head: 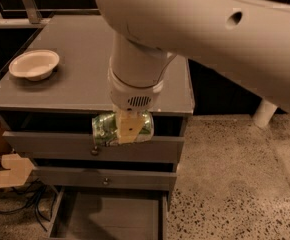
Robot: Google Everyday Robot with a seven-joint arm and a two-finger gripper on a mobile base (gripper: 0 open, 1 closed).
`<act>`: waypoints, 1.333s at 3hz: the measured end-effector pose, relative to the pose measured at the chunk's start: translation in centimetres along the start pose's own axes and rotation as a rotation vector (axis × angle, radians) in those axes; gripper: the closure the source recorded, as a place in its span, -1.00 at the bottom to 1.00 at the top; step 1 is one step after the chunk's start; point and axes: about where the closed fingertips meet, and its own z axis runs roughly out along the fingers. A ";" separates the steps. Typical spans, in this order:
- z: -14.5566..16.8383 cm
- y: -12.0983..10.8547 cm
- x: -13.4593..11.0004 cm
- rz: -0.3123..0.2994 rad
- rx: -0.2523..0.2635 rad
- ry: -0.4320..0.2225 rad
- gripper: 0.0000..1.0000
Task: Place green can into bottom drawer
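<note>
My gripper (128, 129) hangs from the big white arm in front of the grey cabinet, level with the upper knob-fronted drawer. It is shut on the green can (105, 129), a small shiny green can with white patches, held sideways. The bottom drawer (107, 216) is pulled open at the foot of the cabinet, directly below the can, showing a plain grey floor and thin side walls.
A cream bowl (34, 64) sits on the cabinet top (85, 84) at the left. Two knob-fronted drawers (95, 151) are shut. Cardboard (0, 164) and cables (15, 201) lie at the left. Speckled floor (235, 184) and a white post (264, 113) are at the right.
</note>
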 end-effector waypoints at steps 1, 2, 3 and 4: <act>6.5 2.8 -2.9 0.032 -0.036 0.010 1.00; 6.5 2.8 -2.9 0.032 -0.036 0.010 1.00; 9.0 2.7 -3.3 0.061 -0.055 0.008 1.00; 14.5 2.1 -4.0 0.097 -0.063 0.018 1.00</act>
